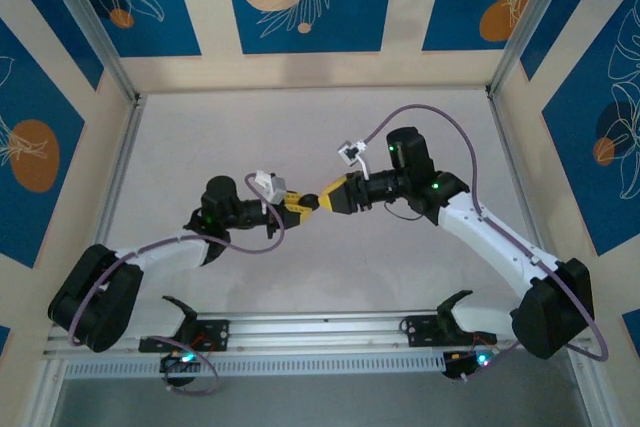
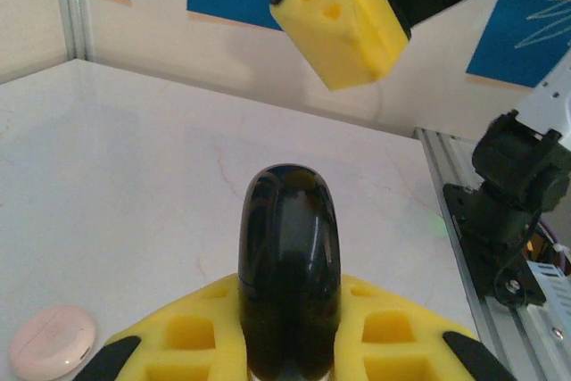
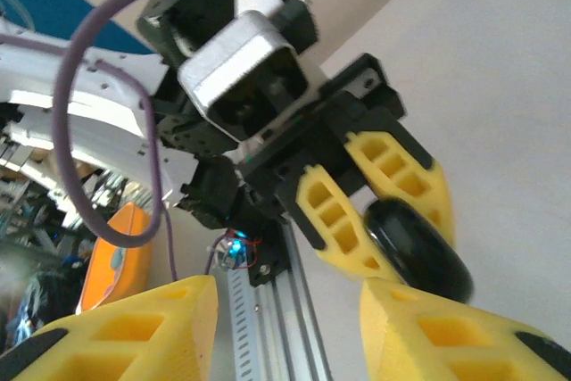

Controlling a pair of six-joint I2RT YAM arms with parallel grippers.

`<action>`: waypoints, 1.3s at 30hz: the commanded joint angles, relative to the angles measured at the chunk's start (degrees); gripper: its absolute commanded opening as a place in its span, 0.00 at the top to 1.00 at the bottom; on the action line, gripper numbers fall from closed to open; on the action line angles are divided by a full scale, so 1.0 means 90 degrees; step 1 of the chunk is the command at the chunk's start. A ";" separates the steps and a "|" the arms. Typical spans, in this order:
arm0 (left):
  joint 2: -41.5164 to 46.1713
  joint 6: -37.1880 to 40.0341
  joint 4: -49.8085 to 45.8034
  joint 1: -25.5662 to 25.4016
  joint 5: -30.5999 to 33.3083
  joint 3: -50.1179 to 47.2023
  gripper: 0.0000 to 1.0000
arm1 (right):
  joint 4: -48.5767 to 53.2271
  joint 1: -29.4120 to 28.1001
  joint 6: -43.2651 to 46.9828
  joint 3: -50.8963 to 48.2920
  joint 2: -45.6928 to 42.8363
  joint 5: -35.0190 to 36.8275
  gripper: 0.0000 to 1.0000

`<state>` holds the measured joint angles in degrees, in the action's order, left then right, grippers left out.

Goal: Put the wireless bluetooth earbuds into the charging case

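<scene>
Above the middle of the pale worktop (image 1: 300, 127), the left claw (image 1: 297, 205) was clamped on the glossy round black charging case (image 2: 287, 256). The case was held on edge, its rim pointing toward the right claw (image 3: 287, 299), whose jaws stood apart just beside it, facing straight on.

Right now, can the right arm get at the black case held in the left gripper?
Probably yes. The case juts out past the left gripper's fingers, and the right gripper faces it with jaws apart, nothing between them.
</scene>
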<state>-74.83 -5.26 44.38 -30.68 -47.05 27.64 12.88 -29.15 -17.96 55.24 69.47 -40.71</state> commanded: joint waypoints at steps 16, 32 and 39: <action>-0.2009 -0.3259 -0.2642 0.0102 0.1742 0.1817 0.82 | 0.0030 0.0898 -0.1323 -0.0894 -0.0643 0.1448 0.54; -0.3353 -0.3539 -0.5737 0.0323 0.2244 0.3961 0.79 | -0.0157 0.1269 -0.1256 -0.1382 -0.1084 0.1462 0.55; -0.3771 -0.3579 -0.6274 0.0323 0.2259 0.4532 0.77 | -0.0067 0.1414 -0.1205 -0.1536 -0.1343 0.1502 0.55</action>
<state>-107.11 -37.17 -7.42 -28.25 -26.92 65.25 11.57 -16.78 -29.17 42.22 59.05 -27.31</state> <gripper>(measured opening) 0.228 0.450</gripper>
